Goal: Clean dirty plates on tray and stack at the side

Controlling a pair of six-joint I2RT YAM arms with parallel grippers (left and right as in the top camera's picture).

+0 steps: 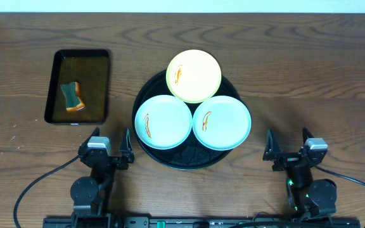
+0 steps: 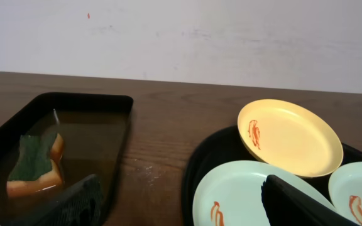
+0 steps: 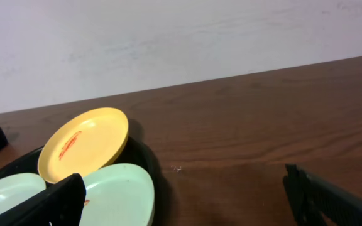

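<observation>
Tray (image 1: 182, 159), round black, sits mid worktop (image 1: 309, 69) carrying 3 smeared plates: yellow plate (image 1: 194, 76) far, left mint plate (image 1: 163, 121) and right mint plate (image 1: 222, 121) near. Left claw (image 1: 111, 140) and right claw (image 1: 288, 140) both wide, empty, at worktop front.

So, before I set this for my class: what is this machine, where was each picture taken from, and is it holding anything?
It is two robot arms at a wooden table. One picture looks down from above; the other two come from a camera on each wrist. The left pincer and right pincer both stand open, holding nothing. On the round black tray sit a yellow plate and two mint-blue plates, all smeared orange-brown. To the left, a sponge lies in a rectangular black tray.
</observation>
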